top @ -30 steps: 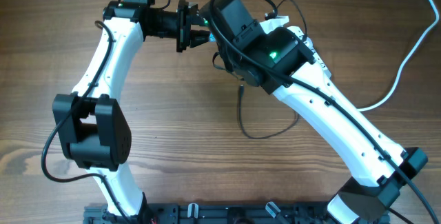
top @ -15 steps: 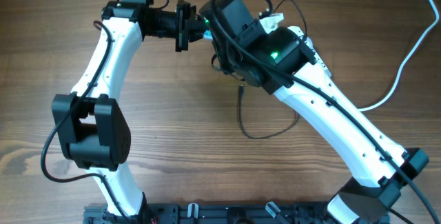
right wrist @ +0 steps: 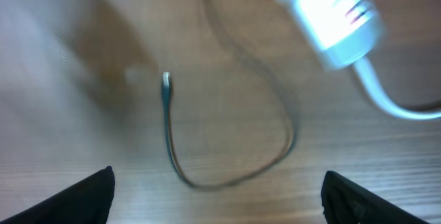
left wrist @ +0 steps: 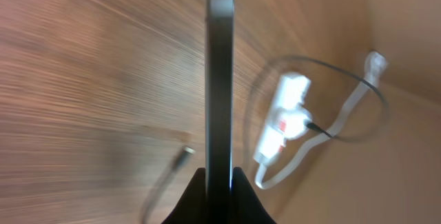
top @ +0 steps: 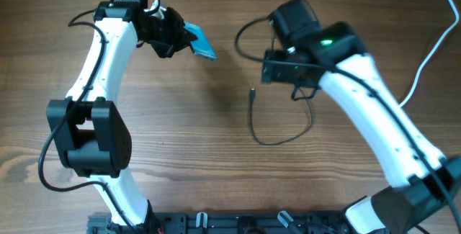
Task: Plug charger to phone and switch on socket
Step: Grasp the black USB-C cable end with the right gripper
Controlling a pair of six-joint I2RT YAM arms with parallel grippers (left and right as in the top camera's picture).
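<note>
Left gripper (top: 173, 38) is gripping the phone (top: 201, 45) by one end (cyan screen tilted up, thin dark edge in the wrist view), well apart from the charger (top: 253, 111) plug tip, up-left of it. Right gripper (right wrist: 219, 176) is hanging spread wide over that tip. White socket (right wrist: 327, 7) is lying near the tip, blurred.

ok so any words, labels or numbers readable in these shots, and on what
No text can be read in any view.
phone: cyan screen, any print too small from overhead; only its edge shows in the left wrist view.
socket: red marks on the white body, too blurred to read.
</note>
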